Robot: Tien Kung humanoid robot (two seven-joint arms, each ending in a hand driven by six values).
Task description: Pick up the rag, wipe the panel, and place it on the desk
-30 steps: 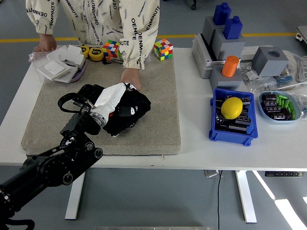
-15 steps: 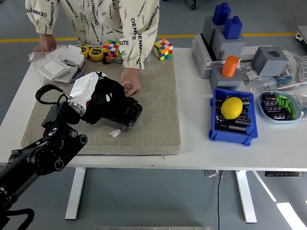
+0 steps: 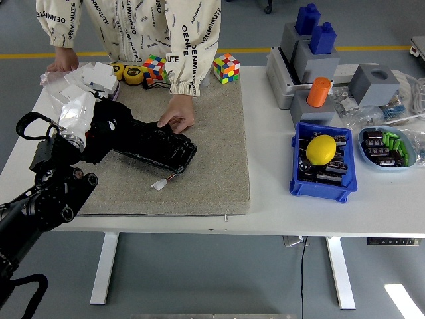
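1. Left hand (image 3: 93, 126), white-wrapped, at the left end of the grey felt mat (image 3: 219, 173); fingers closed on a black rag (image 3: 113, 129), drawing it leftward at the left end of the panel.
2. Black panel (image 3: 156, 147) lies flat on the mat, long side running left to lower right, glossy at its right end.
3. Rag bunched at the panel's left part, under and beside the hand; not on the bare white table (image 3: 265, 212).
4. Small white connector (image 3: 159, 185) on a short wire lies on the mat just below the panel's right end.
5. Person at the far side: one hand (image 3: 175, 118) rests on the mat touching the panel's upper right edge; the other hand (image 3: 61, 63) is on the table at far left by white boxes (image 3: 89, 83).
6. Two Rubik's cubes (image 3: 226, 68) and two yellow tape measures (image 3: 134, 74) along the mat's far edge.
7. Blue bin (image 3: 319, 185) right of the mat holds a yellow lemon-like ball (image 3: 321, 149) over black parts.
8. Right arm out of view.
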